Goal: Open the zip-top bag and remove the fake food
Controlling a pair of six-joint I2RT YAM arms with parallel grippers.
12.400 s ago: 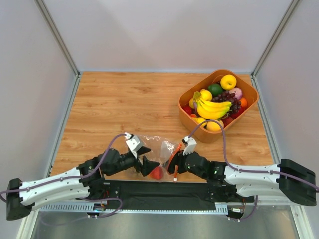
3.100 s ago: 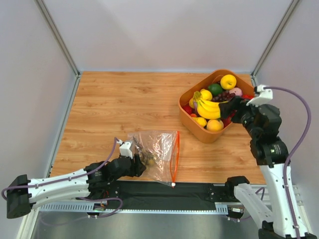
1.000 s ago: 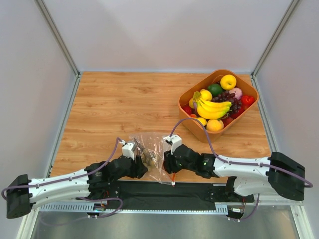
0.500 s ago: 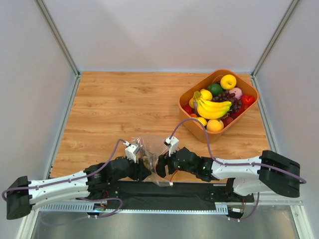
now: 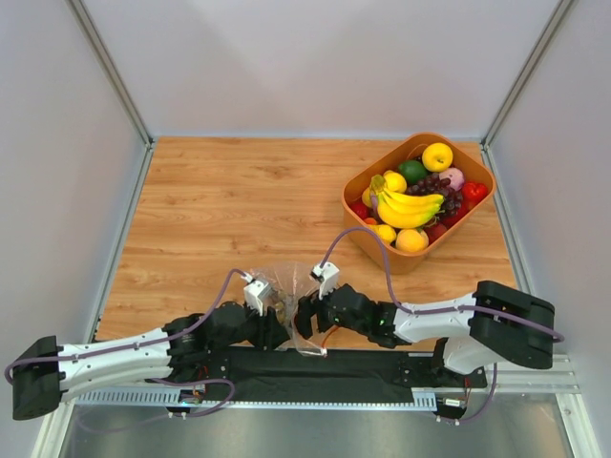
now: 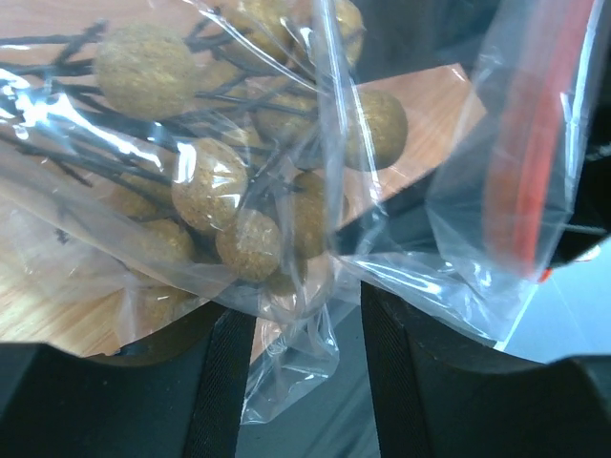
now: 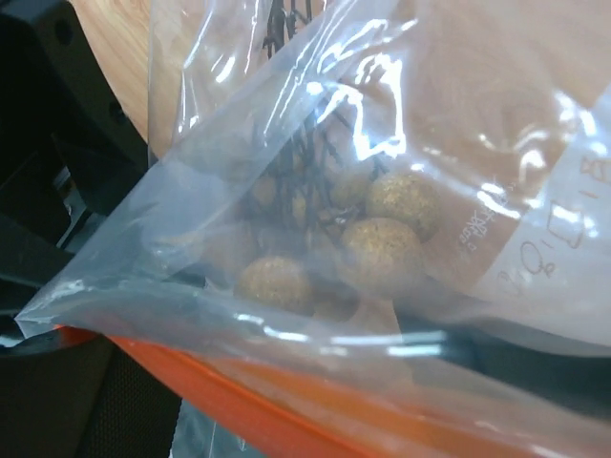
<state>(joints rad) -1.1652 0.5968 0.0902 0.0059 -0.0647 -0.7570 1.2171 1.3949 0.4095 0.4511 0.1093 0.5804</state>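
Note:
The clear zip-top bag [image 5: 289, 283] lies crumpled at the table's near edge, between my two grippers. Its red-orange zip strip [image 7: 286, 420] runs across the bottom of the right wrist view and shows in the left wrist view [image 6: 520, 162]. A cluster of tan-brown balls [image 6: 205, 186] on dark stems sits inside the bag [image 7: 382, 253]. My left gripper [image 6: 307, 324] is open, with a loose fold of plastic hanging between its fingers. My right gripper [image 5: 305, 315] is at the zip edge, jaws spread, one finger [image 7: 95, 401] showing. The yellow banana bunch [image 5: 410, 205] and a red fruit [image 5: 474, 191] lie in the basket.
The orange basket [image 5: 382, 254] at the back right holds several other fruits, with dark purple grapes [image 5: 442, 186] among them. A black mat [image 5: 315, 367] runs along the near edge under the bag. Grey walls enclose the wooden table on three sides.
My right gripper has moved left, closer into the bag's zip edge. My left gripper has shifted slightly toward the table's near edge. The bag has bunched up between them.

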